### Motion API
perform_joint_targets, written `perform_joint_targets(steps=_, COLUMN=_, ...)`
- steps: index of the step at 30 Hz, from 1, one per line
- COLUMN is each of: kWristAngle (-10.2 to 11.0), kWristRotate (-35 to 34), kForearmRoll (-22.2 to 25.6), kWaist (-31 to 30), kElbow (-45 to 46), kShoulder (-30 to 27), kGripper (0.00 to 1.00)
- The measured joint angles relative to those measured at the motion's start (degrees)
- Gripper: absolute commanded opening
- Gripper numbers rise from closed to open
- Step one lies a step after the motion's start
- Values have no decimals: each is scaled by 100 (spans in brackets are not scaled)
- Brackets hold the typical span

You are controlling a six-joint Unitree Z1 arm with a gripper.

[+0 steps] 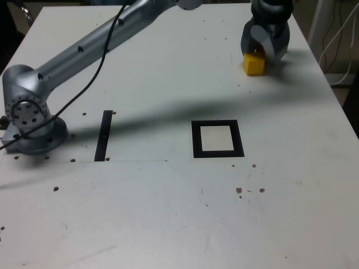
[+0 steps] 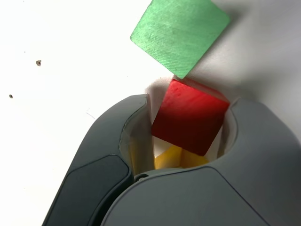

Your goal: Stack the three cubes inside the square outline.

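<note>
At the table's far end, on the exterior view's right, my gripper points down among the cubes. The wrist view shows the red cube turned cornerwise between the dark grey jaws of my gripper, and both jaws meet its corners. The yellow cube rests on the table touching the gripper's near side, and a sliver of this yellow cube peeks out beside the red one. Just beyond the fingertips lies the green cube, which the exterior view hides. The square outline lies unoccupied at mid-table, well short of the gripper.
A narrow black strip lies on the white table beside the arm's base at the exterior view's left. The arm's long link and a black cable span the table's far half. White cables hang past the table's right edge.
</note>
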Motion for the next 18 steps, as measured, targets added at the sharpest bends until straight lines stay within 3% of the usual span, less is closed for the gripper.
perform_joint_targets(steps=10, kWristAngle=-20, kWristRotate=2, kForearmRoll=6, kWaist=0, kElbow=-20, kShoulder=-31, kGripper=51)
perform_joint_targets(steps=18, kWristAngle=-20, kWristRotate=8, kForearmRoll=9, kWaist=0, kElbow=-20, kShoulder=-154, kGripper=44)
